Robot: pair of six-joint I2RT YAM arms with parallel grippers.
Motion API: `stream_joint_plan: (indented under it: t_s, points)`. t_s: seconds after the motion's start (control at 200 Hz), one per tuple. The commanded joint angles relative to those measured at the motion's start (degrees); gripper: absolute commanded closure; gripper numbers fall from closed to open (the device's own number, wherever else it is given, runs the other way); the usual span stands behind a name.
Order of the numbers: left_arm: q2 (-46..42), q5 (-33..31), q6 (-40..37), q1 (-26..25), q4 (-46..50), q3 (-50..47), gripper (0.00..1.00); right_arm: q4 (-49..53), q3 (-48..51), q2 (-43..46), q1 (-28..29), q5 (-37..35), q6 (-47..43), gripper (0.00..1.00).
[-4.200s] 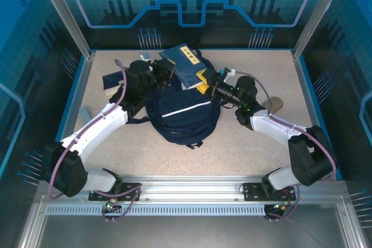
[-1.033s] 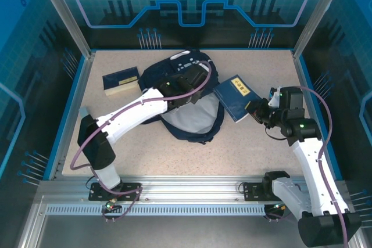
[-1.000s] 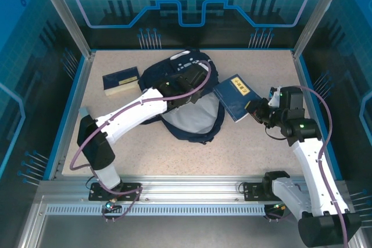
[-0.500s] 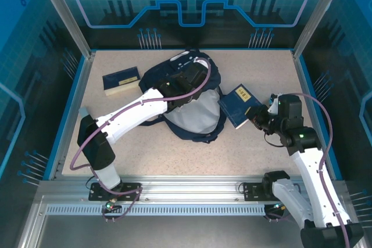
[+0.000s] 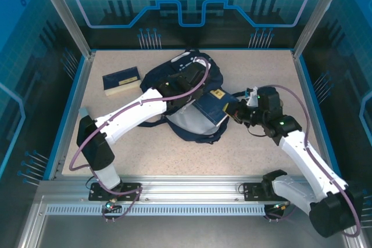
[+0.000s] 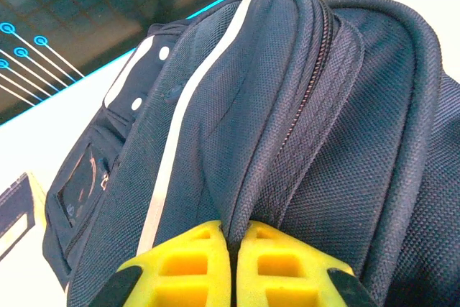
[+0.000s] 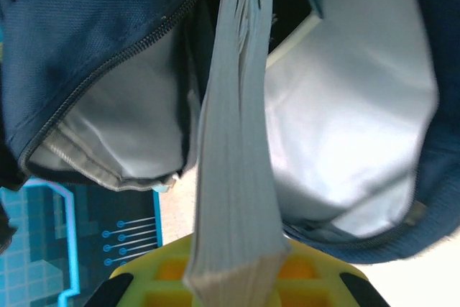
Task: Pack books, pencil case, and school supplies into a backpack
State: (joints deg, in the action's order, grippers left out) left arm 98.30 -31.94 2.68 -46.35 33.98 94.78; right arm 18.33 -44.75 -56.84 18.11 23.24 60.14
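Navy with white stripes, your backpack (image 5: pixel 156 77) lies mid-table, its mouth open on grey lining. Your left gripper (image 6: pixel 233 239) is pinched tight on its zipped rim. Your right gripper (image 5: pixel 237 111) clamps a book (image 5: pixel 212 101) by the page edges, far end inside the mouth.

L arm (image 5: pixel 131 114) & R arm (image 5: pixel 302 152): white shells, black joints, purple cables (image 5: pixel 207 72) running back from jaws. Jaws yellow w/ square recesses, black housing just behind.
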Motion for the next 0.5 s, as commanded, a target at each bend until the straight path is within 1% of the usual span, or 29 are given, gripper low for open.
stream_joint_plan:
  t_s: [0.0, 0.085, 0.145, 0.305, 0.455, 0.495]
  points:
    - [-6.05, 2.44, 3.24, -0.50, -8.05, 2.78, 0.97, -15.81, 1.43, -3.27, 2.84, -3.09, 5.12, 0.91]
    - [-6.60, 3.26, 4.36, -0.50, -8.13, 2.80, 0.98, -21.67, 2.49, -6.61, 4.65, -7.47, 7.23, 0.90]
    - [-6.89, 3.79, 5.10, -0.50, -8.20, 2.84, 0.98, -23.04, 2.54, -9.07, 5.41, -10.58, 8.71, 0.90]
    - [-7.50, 5.73, 6.70, -0.50, -8.13, 3.52, 0.99, -29.40, 1.94, -16.40, 7.39, -14.04, 11.51, 0.90]
    - [-7.77, 6.63, 8.11, -0.53, -8.38, 3.46, 0.99, -29.71, -1.28, -23.13, 10.29, -19.29, 15.16, 0.89]
    - [-7.76, 6.87, 8.50, -0.50, -8.47, 3.56, 0.99, -31.58, -1.75, -25.11, 10.99, -19.94, 16.20, 0.88]
